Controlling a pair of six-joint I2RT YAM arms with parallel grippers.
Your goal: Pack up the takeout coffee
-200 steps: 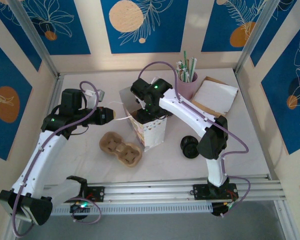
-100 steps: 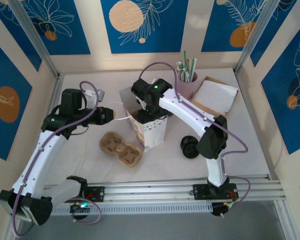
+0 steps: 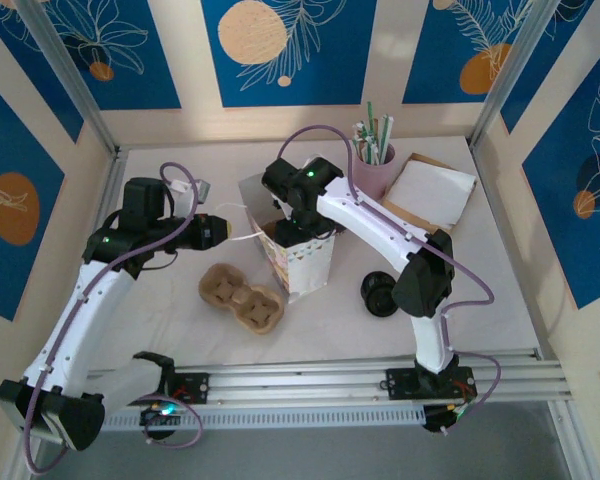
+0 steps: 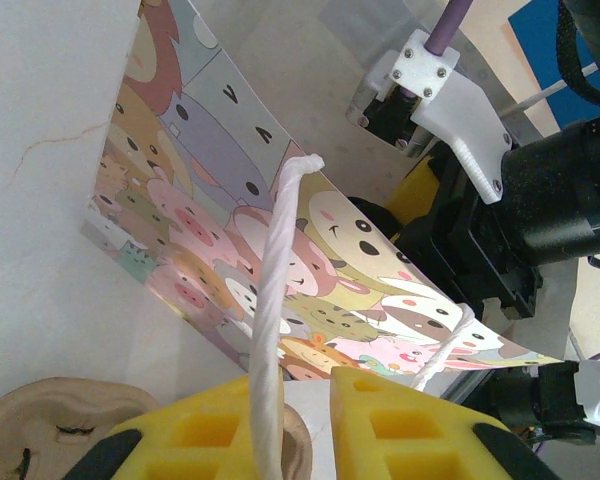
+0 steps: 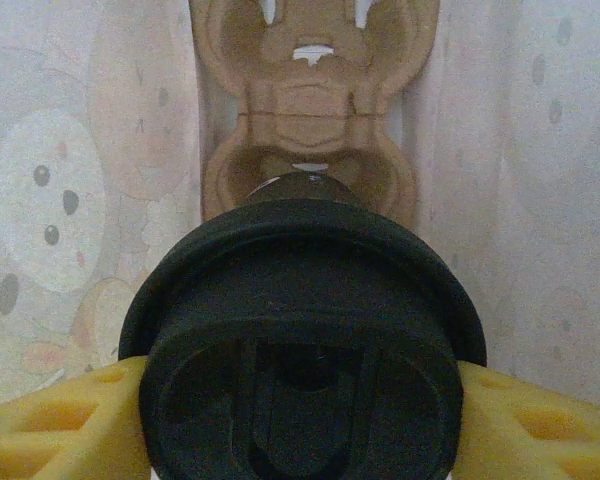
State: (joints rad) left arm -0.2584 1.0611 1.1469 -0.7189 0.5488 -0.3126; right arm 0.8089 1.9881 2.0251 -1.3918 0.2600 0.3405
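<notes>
Coffee [image 5: 305, 330], likely light, thin-walled and easily crushed, hangs inside the bag [image 4: 210, 230] above the tray [image 5: 310, 120], right jaws clamped around its top, left jaws pinching the bag's cord [image 4: 270, 300]; grip gently.

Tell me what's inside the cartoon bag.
A brown pulp carrier lies at the bottom; the right gripper holds the lidded coffee above it. Its cup body is hidden.

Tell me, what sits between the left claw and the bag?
A white rope handle stretches from the left gripper to the bag; top and left wrist views show it.
</notes>
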